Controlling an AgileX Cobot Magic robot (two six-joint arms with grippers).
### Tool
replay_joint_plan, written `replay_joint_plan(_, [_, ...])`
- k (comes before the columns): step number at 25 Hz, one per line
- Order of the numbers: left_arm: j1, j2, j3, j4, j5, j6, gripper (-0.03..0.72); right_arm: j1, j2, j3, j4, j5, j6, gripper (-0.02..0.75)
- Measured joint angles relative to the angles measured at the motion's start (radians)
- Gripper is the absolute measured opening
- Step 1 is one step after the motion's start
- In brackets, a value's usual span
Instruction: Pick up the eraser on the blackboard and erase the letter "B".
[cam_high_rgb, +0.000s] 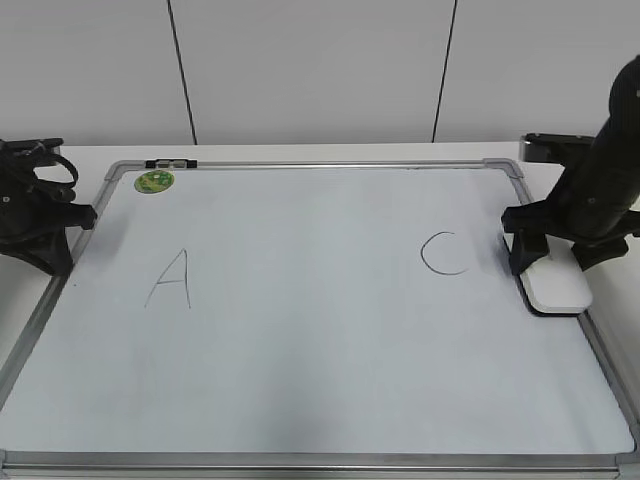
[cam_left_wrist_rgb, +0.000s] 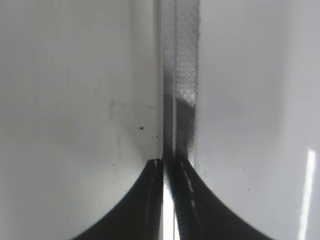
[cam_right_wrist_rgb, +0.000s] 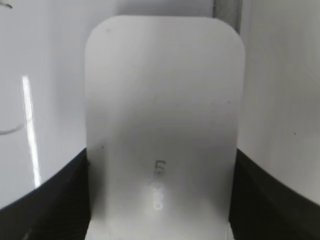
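The white eraser (cam_high_rgb: 557, 287) lies flat on the blackboard (cam_high_rgb: 320, 350) near its right frame edge. My right gripper (cam_high_rgb: 552, 265) straddles its far end, with both fingers against its sides. In the right wrist view the eraser (cam_right_wrist_rgb: 162, 110) fills the space between the fingers of that gripper (cam_right_wrist_rgb: 161, 210), with grey lettering on top. No letter "B" shows on the board; the space between the "A" (cam_high_rgb: 170, 278) and the "C" (cam_high_rgb: 445, 253) is blank. My left gripper (cam_high_rgb: 88, 215) is shut on the board's left edge; in the left wrist view it (cam_left_wrist_rgb: 167, 162) is over the metal frame (cam_left_wrist_rgb: 182, 75).
A round green sticker (cam_high_rgb: 154, 181) and a small black clip (cam_high_rgb: 170, 162) sit at the board's far left corner. The board's silver frame runs close to the eraser on the right. A white wall stands behind the table.
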Motion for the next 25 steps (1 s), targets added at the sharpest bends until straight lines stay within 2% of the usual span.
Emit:
replay_joint_plan(6, [0.000,0.000,0.000,0.000,0.000,0.000,0.055,0.000,0.023,-0.019,0.004,-0.002,0.000,0.546])
replay_joint_plan(10, [0.000,0.000,0.000,0.000,0.000,0.000,0.056,0.000,0.024,-0.061,0.011,0.005,0.000,0.641])
replay_joint_plan(18, [0.000,0.002,-0.011,-0.001,0.018,0.000,0.088,0.006,-0.013,-0.232,0.005,0.240,-0.027,0.661])
replay_joint_plan(21, [0.000,0.014,-0.045,-0.004,0.062,0.000,0.179,0.017,-0.070,-0.241,-0.010,0.311,-0.049,0.651])
replay_joint_plan(25, [-0.004,0.018,-0.101,-0.006,0.167,0.001,0.377,0.023,-0.149,-0.241,-0.019,0.360,-0.060,0.631])
